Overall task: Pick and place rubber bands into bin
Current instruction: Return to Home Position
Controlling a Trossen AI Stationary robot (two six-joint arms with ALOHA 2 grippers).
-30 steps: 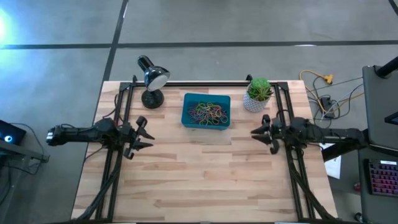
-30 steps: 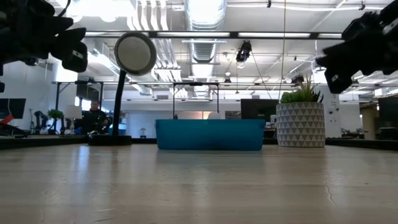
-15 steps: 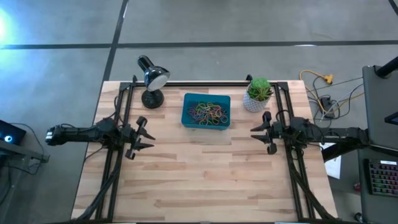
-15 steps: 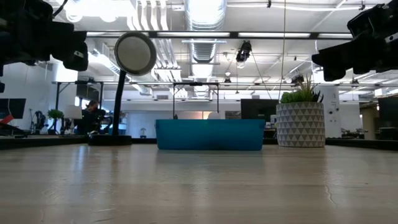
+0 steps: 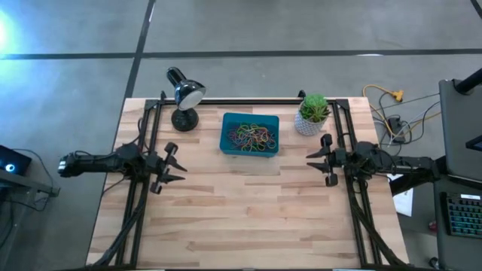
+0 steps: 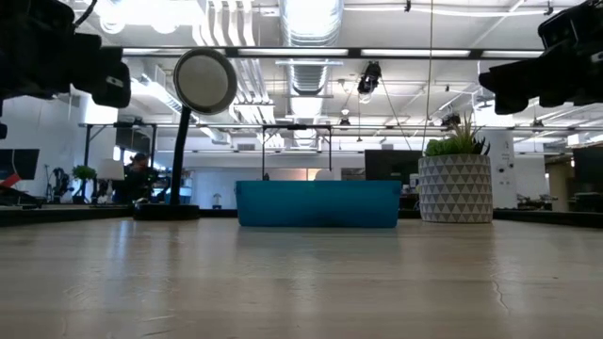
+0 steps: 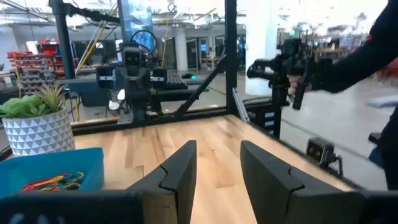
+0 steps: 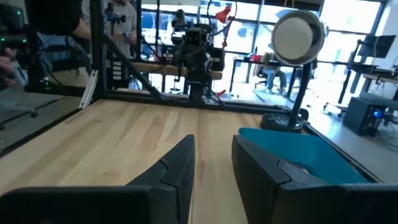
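- The front of the worktop (image 5: pixel 241 218) is bare wood. No loose band shows on it in the high view, though a thin one would be hard to spot.
- At mid-depth, the right pincer (image 5: pixel 321 159) has turned a little in place over the past second. In the low view it stays near the upper corner. Its fingers stand apart with nothing between them.
- The left pincer (image 5: pixel 175 165) hangs opposite, near the left rail, where it was a second ago. Its fingers are likewise apart and empty.
- Beyond them, the teal bin (image 5: pixel 224 135) sits toward the back, between the two arms and well apart from both. The rubber bands (image 5: pixel 252 137) lie in a mixed-colour heap inside it.
- Farthest back, the desk lamp (image 5: pixel 184 94) and the potted plant (image 5: pixel 312 113) flank the bin.
- From this, the sorting looks finished. The right arm's turn in place reads as its move to rest, and nothing appears left to pick.
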